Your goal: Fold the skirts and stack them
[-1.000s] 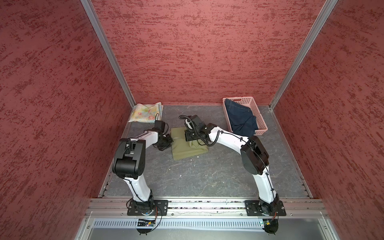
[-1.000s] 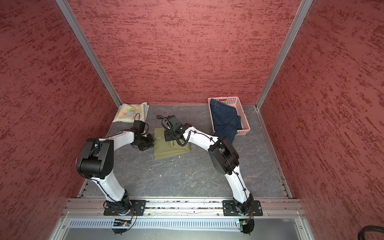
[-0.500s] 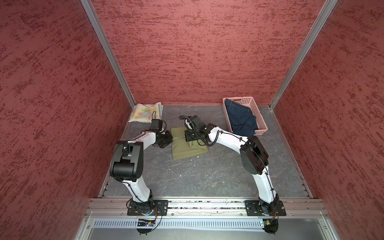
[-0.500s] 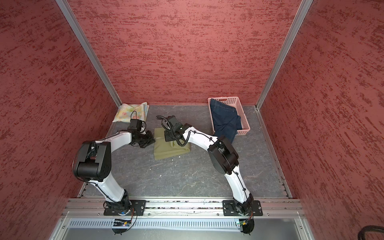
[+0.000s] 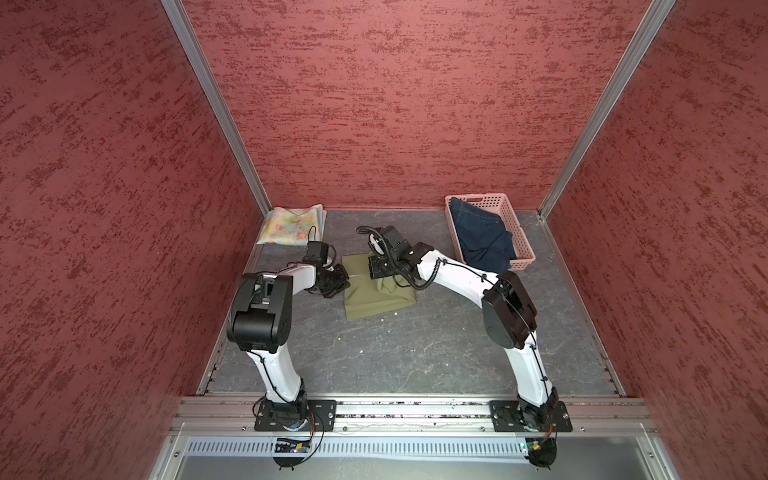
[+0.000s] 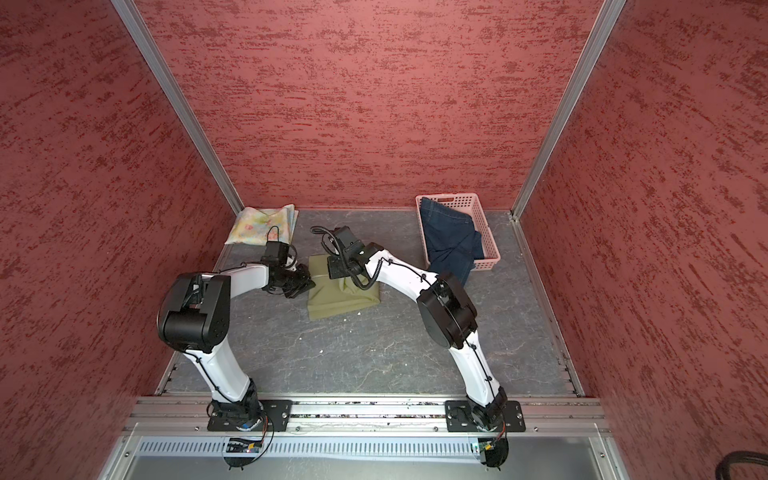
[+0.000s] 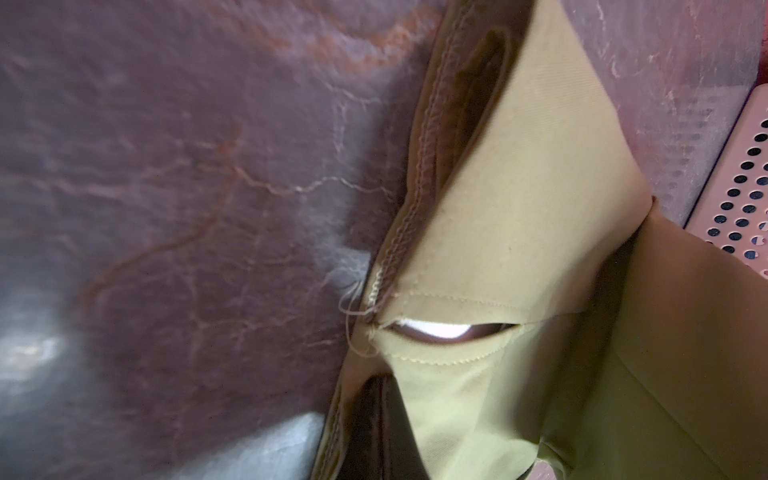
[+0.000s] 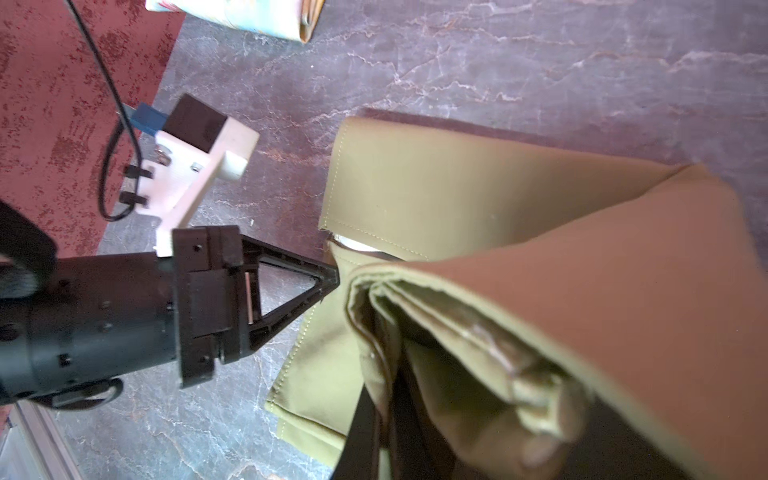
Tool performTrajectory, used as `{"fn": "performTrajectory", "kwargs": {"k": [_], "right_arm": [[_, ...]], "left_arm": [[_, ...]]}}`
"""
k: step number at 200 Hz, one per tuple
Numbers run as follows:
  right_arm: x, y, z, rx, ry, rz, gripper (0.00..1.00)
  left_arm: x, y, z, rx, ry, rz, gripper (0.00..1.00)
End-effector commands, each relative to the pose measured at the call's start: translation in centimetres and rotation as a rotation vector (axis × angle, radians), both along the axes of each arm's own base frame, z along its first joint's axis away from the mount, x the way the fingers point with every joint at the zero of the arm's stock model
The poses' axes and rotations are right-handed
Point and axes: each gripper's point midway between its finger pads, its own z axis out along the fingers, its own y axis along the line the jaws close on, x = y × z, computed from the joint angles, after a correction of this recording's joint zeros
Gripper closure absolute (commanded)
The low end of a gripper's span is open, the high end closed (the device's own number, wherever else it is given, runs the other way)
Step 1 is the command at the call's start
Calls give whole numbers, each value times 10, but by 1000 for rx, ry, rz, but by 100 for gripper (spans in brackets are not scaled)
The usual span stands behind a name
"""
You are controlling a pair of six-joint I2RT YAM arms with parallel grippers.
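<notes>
The olive-green skirt [image 5: 374,297] [image 6: 338,301] lies partly folded mid-table. My left gripper [image 5: 344,283] [image 6: 311,286] [image 8: 333,276] is shut on its left edge, where cloth wraps the dark fingers [image 7: 374,415]. My right gripper [image 5: 376,272] [image 6: 337,272] [image 8: 382,432] is shut on a bunched fold of the same skirt [image 8: 415,187], held raised above the flat layer. The floral skirt [image 5: 291,226] [image 6: 262,226] [image 8: 249,12] lies folded at the back left. The denim skirt [image 5: 482,241] [image 6: 451,239] sits in the basket, spilling over its front rim.
The pink perforated basket [image 5: 521,241] [image 6: 492,245] [image 7: 744,187] stands at the back right against the wall. Red walls enclose the grey marbled table [image 5: 395,357] on three sides. Both arm bases sit on the front rail.
The left arm's elbow has shifted slightly while its gripper stays at the olive-green skirt's left edge. The right arm and the skirts look unchanged.
</notes>
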Motion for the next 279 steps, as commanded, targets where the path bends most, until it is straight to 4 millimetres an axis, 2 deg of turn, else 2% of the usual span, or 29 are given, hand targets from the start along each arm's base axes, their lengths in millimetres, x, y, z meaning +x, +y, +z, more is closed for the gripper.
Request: {"fn": "performTrajectory", "kwargs": {"k": [1,29,64,79,88,101,126,159,187,204,228,255,279], "right_arm": [[-5,16,12,18,-12,26,100],[-13,34,12,32,3,58,100],[-20,46,0,38,38,83,100],[-22,48,-3,38,48,90,96],[-23,48,-1,39,48,94,88],[-22,48,8,42,33,97,68],[-19,46,35,59,-8,94,45],[-13,33,69,77,-62,42,40],[-3,8,81,85,-80,-30,39],[1,-7,74,65,-80,-60,40],[1,-17,51,12,-74,-74,40],[0,-13,21,1,-31,-73,42],[2,-4,-2,8,9,-64,48]], "left_arm": [[-8,4,-17,30,42,0,100],[-9,6,-18,25,43,4,100],[-10,9,-18,22,44,9,100],[-11,10,-17,21,43,11,100],[-11,12,-17,21,42,14,100],[-11,14,-15,20,38,20,100],[-13,17,-13,16,35,29,100],[-17,25,-13,10,39,51,100],[-17,29,-11,10,35,57,100],[-17,30,-11,5,36,61,100],[-16,29,-12,-2,33,58,100],[-18,24,-16,-23,37,56,100],[-21,18,-18,-32,41,49,100]]}}
